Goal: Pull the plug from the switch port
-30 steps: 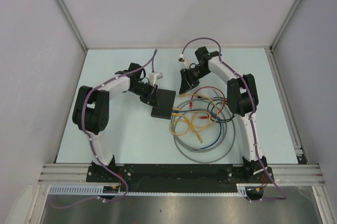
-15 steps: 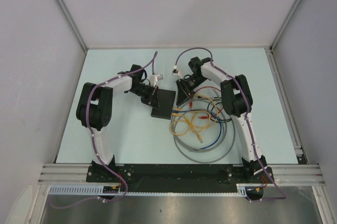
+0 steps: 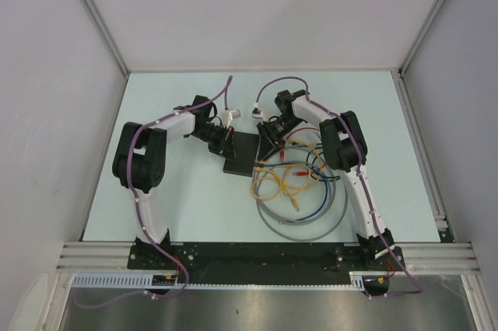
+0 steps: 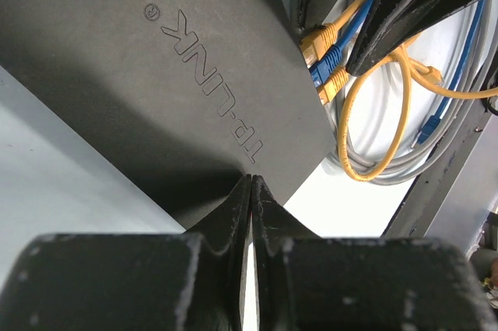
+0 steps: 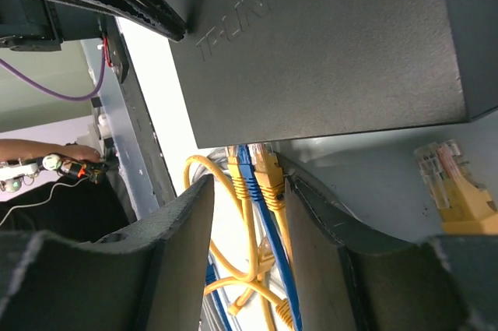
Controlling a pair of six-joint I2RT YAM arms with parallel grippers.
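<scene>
Right arm (image 3: pixel 342 144) has swung in over the table (image 3: pixel 179 198) toward the TP-Link switch (image 3: pixel 243 152) sitting mid-table. Left gripper (image 4: pixel 250 191), jaws pinched together, rests at its edge; right gripper (image 5: pixel 249 191) has jaws wide around three plugs (image 5: pixel 253 169), all still seated, nothing pulled yet.

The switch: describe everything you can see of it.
The switch is a flat, matte black box with TP-LINK embossed on top and vent slots near one corner. It lies flat on the table between the grippers. Three plugs, yellow, blue, yellow, sit in its side ports. The shut left gripper meets its edge; the open right gripper straddles the plugs.
</scene>
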